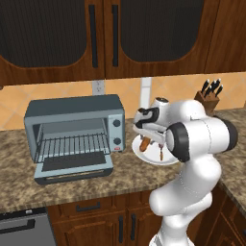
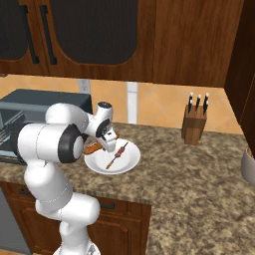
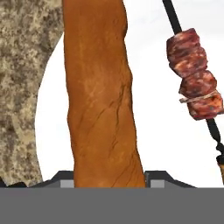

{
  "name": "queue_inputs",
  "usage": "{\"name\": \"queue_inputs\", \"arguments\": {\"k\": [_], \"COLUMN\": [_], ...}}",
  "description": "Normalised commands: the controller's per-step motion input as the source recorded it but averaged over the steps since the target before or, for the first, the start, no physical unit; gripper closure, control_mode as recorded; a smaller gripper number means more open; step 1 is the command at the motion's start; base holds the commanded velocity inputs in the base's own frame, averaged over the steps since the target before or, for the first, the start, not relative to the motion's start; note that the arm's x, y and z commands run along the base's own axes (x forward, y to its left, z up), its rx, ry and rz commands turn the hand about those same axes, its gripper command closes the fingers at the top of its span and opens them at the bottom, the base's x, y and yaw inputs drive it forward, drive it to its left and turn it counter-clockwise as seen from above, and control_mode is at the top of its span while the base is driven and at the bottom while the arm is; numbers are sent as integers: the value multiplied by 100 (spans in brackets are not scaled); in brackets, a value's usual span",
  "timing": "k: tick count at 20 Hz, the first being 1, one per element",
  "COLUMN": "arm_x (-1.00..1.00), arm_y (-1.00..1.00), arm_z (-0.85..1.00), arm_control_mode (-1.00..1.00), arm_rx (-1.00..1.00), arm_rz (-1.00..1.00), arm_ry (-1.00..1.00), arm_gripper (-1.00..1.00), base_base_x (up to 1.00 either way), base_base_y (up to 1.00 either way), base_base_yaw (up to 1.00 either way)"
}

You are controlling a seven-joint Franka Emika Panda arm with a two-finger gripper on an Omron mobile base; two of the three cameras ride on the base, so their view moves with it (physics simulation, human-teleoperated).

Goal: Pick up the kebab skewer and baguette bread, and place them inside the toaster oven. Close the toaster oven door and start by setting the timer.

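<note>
In the left base view one toaster oven (image 1: 74, 126) sits on the granite counter (image 1: 72, 185) with its one toaster oven door (image 1: 74, 168) folded down flat in front, the wire rack (image 1: 72, 144) bare behind it, and two round knobs (image 1: 116, 131) stacked on its right side panel. To the right of the oven lies one white plate (image 1: 153, 157); the gripper (image 1: 146, 138) is lowered over it onto the one baguette bread (image 1: 144, 143), and the one kebab skewer (image 1: 161, 153) lies beside the loaf on the same plate. One knife block (image 1: 207, 100) with several handles stands at the back corner. In the right base view the same plate (image 2: 124, 162) holds the skewer (image 2: 116, 154) near its middle and the loaf (image 2: 91, 148) at its left edge, partly hidden by the hand (image 2: 107, 137); the knife block (image 2: 194, 124) stands well apart to the right. In the hand view the baguette (image 3: 103, 100) runs up the middle between the two fingertips (image 3: 159, 179), which stand just beside its flanks; whether they press the loaf I cannot tell. The skewer (image 3: 194, 81), with three meat chunks, lies apart to its right on the plate (image 3: 153, 131).
</note>
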Motion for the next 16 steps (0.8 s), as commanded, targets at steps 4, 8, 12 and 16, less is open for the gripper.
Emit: {"name": "queue_inputs", "arguments": {"k": [4, 8, 12, 16], "arm_x": [-53, -82, -88, -63], "arm_y": [-14, -1, 0, 18], "arm_z": [77, 49, 50, 59], "arm_control_mode": [-100, -100, -100, -100], "arm_rx": [7, 7, 9, 8], "arm_rz": [-15, -22, -25, -27], "arm_ry": [0, 0, 0, 0], "arm_gripper": [100, 100, 100, 100], "base_base_x": [0, 0, 0, 0], "base_base_y": [0, 0, 0, 0], "base_base_yaw": [0, 0, 0, 0]}}
